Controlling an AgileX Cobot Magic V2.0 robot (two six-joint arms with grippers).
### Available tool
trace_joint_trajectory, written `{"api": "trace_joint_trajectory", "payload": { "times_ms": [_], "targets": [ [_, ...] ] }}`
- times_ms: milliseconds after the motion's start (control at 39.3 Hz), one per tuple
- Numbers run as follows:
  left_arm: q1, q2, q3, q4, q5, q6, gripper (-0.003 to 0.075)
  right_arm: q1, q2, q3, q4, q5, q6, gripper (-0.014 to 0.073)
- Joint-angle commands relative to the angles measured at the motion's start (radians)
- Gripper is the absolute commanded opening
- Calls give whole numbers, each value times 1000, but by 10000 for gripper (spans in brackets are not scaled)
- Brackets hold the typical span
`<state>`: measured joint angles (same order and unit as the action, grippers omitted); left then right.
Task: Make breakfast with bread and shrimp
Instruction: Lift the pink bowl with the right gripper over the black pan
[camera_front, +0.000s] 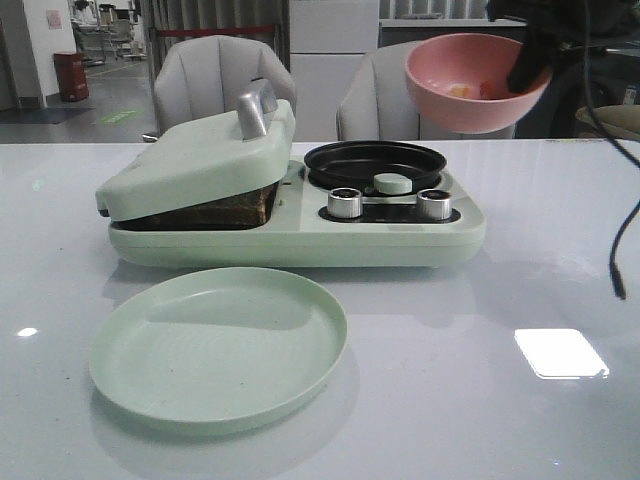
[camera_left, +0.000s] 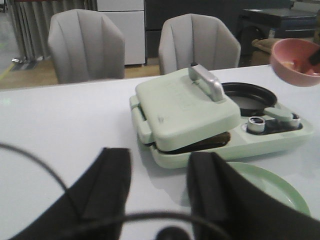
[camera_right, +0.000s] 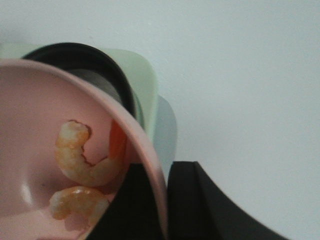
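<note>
Right claw (camera_right: 162, 200) clamped on the rim of a pink bowl (camera_front: 470, 85), one finger inside and one outside the wall; bowl held in the air, tilted, above and just beyond the far right corner of a pale green breakfast maker (camera_front: 300, 235). Two curved orange-pink shrimp (camera_right: 82, 160) seen lying inside the bowl, close to the gripped rim, one beside the other. Black round pan (camera_front: 375, 163) located on the right half of the breakfast maker, directly under the bowl's edge in the right wrist view. Two silver knobs (camera_front: 345, 202) and a pale green round knob (camera_front: 392, 183) placed in front of the pan. Bread (camera_front: 215, 210) sandwiched under the hinged lid (camera_front: 195, 155) on the left half, dark crust showing through the gap, lid resting slightly ajar. Empty pale green plate (camera_front: 218, 345) positioned on the white surface (camera_front: 520, 290) just in front of the breakfast maker. Left claw (camera_left: 157, 185) held about half open, gripping nothing, near the plate and facing the breakfast maker.
</note>
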<state>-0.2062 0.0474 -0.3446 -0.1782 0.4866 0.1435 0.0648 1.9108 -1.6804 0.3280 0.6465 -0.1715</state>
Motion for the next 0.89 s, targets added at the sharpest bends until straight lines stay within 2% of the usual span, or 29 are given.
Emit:
{"api": "trace_joint_trajectory", "payload": {
  "times_ms": [0,255,382,509,662,866],
  "targets": [
    [-3,12,-27,-9,-82,-8,310,36,-62,-34,21,-177,-19,140],
    [-3,12,-27,-9,-82,-8,310,116,-58,-14,15,-478,-87,140],
    [-3,12,-27,-9,-82,-8,310,152,-58,58,15,-692,-134,140],
    [-3,12,-27,-9,-82,-8,310,181,-53,171,-3,-977,-145,140],
    [-3,12,-27,-9,-82,-8,310,195,-12,255,-114,-1220,-145,140],
    [-3,12,-27,-9,-82,-8,310,195,92,269,-340,-1392,-185,140]
  ]
}}
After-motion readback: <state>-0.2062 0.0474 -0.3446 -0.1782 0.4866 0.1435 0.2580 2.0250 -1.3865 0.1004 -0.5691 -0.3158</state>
